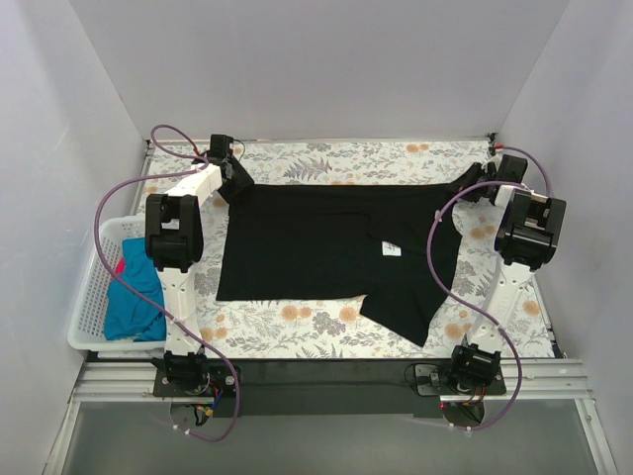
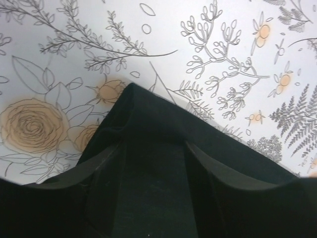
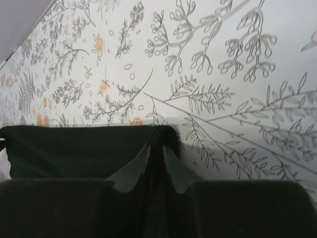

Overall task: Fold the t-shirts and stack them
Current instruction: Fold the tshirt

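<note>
The large black t-shirt (image 1: 326,247) lies spread across the flowered table, one sleeve hanging toward the front right. My left gripper (image 1: 235,183) sits at its far left corner. In the left wrist view its jaws (image 2: 154,143) stand wide apart, with the cloth corner (image 2: 143,109) raised in a fold between and past them. At the far right corner, my right gripper (image 1: 482,190) is shut on a raised fold of the black shirt (image 3: 74,148); the jaws (image 3: 156,148) pinch that ridge of cloth. A teal-blue t-shirt (image 1: 134,297) and a bit of pink-red cloth (image 1: 121,267) lie in the basket.
A white lattice basket (image 1: 89,297) stands at the table's left edge, beside the left arm. White walls close in the table at the back and on both sides. A small white label (image 1: 392,248) shows on the black shirt. Purple cables loop from both arms.
</note>
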Controlling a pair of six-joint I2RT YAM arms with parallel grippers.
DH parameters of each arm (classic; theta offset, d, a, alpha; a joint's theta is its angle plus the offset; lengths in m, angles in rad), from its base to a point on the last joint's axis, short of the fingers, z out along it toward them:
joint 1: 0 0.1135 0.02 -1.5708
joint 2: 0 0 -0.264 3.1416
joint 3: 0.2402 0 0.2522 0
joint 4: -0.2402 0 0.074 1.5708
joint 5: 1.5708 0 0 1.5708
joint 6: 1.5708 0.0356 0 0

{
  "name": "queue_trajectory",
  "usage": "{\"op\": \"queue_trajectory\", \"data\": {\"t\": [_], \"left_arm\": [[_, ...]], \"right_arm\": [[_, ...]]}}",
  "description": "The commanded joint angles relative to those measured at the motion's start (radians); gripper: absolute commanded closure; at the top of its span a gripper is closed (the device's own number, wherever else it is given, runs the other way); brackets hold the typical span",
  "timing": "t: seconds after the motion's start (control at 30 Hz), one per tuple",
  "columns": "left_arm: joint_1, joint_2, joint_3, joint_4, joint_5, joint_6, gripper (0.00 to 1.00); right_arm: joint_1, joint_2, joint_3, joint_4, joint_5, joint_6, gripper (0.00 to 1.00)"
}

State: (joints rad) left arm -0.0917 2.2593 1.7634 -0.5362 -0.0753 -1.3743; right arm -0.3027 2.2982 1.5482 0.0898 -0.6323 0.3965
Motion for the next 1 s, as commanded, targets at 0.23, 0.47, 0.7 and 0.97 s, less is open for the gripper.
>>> {"op": "queue_trajectory", "data": {"t": [0.23,0.47,0.7,0.97], "left_arm": [[0.021,-0.168,-0.073,0.065,0.032,0.037,0.26],[-0.022,-0.4,-0.168,0.062,0.031,0.058,0.21],[-0.121,-0.688,-0.427,0.012,-0.067,0.058,0.21],[-0.184,-1.018,-0.752,-0.085,-0.133,0.005,0.21]], "right_arm": [[-0.016,-0.193,-0.005,0.025,0.071,-0.011,0.52],[0.039,-0.52,-0.276,-0.048,0.238,-0.044,0.47],[0.218,-0.724,-0.556,-0.07,0.292,0.002,0.61],[0.28,-0.613,-0.59,-0.029,0.301,-0.002,0.63]]}}
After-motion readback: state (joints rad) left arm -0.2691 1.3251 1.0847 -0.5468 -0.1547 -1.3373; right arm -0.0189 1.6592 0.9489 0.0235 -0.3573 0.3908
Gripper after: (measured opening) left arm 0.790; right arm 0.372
